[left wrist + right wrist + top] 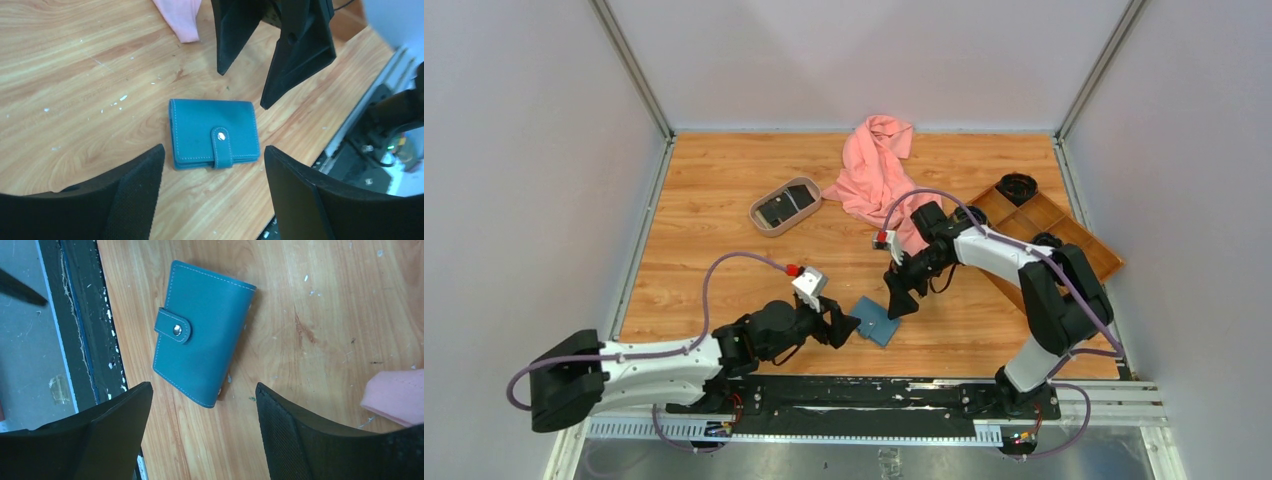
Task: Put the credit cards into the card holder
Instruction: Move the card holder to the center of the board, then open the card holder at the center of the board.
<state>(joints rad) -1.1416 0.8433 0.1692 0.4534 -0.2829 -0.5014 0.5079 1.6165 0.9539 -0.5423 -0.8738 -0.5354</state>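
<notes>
Teal leather: the holder [876,321] is lying flat and shut at the table's [714,200] near edge, about mid-width.

Top view: the left gripper [839,325] is sitting just left of it and the right gripper [902,298] is hanging just above its far side. Both are gaping wide and carrying nothing. The cards [786,207] are lying in the oval tray [767,229], well apart toward the far left. Risk: two arms are crowding one small target, so fingers may be clashing on any descent.

Left wrist view: the clasp [221,145] is wrapping over the holder's front, snapped, by the look of it. The right gripper's fingers [300,55] are hanging just beyond the holder. Risk: a flat pinch may be sliding the holder rather than lifting it, with pads scraping wood.

Right wrist view: the holder's [202,330] clasp side is sitting just beside the table's lip. Risk: a nudge that way may be tipping it onto the rail [75,315]. With the clasp shut, no card is going in.
</notes>
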